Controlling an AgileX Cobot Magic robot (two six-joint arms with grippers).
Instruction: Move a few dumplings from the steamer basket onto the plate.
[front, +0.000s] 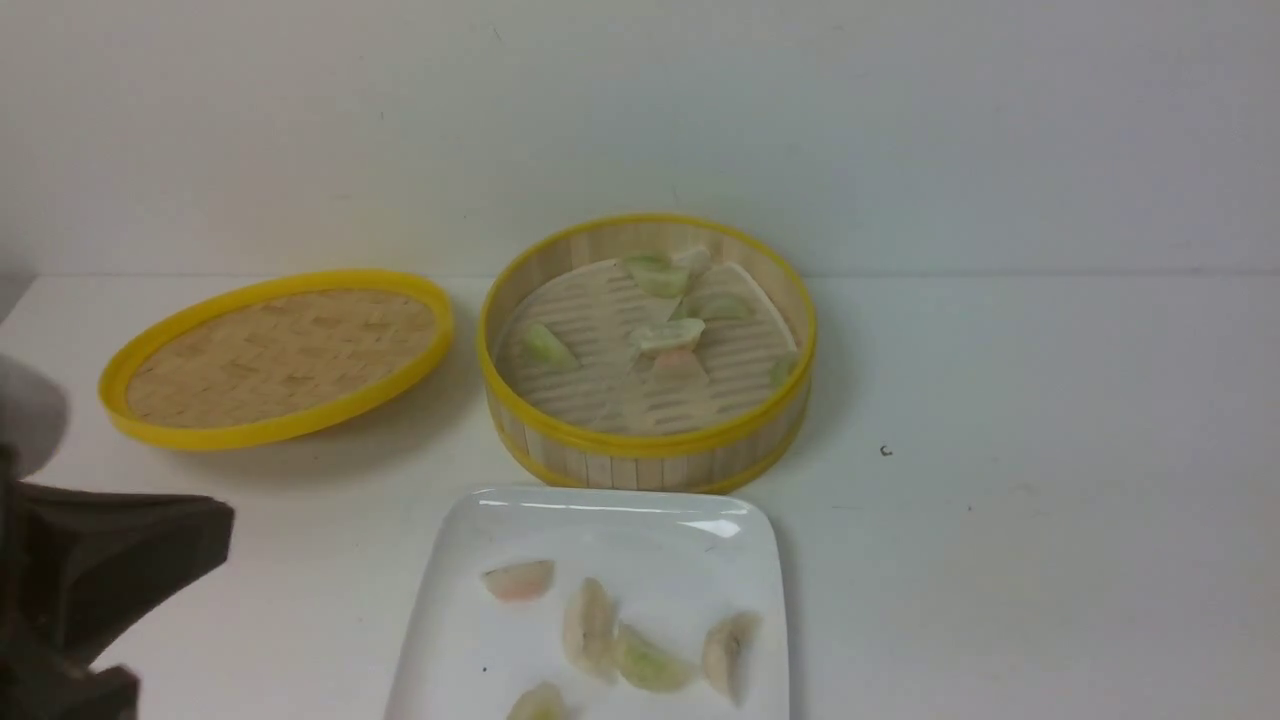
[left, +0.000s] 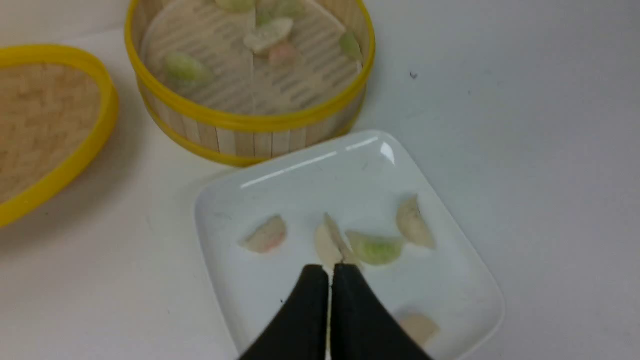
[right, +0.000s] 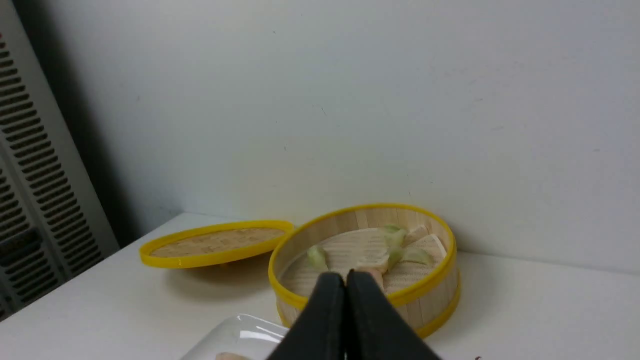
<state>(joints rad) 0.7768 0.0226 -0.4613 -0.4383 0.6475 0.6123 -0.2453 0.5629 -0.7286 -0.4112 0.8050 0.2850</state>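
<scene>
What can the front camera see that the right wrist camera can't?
Only the front view: most of the plate, with five dumplings on it. The right wrist view catches just a corner of it. Only the right wrist view: a slatted vent and the right gripper, jaws shut. Both: the basket with more dumplings inside, and the lid beside it.
</scene>
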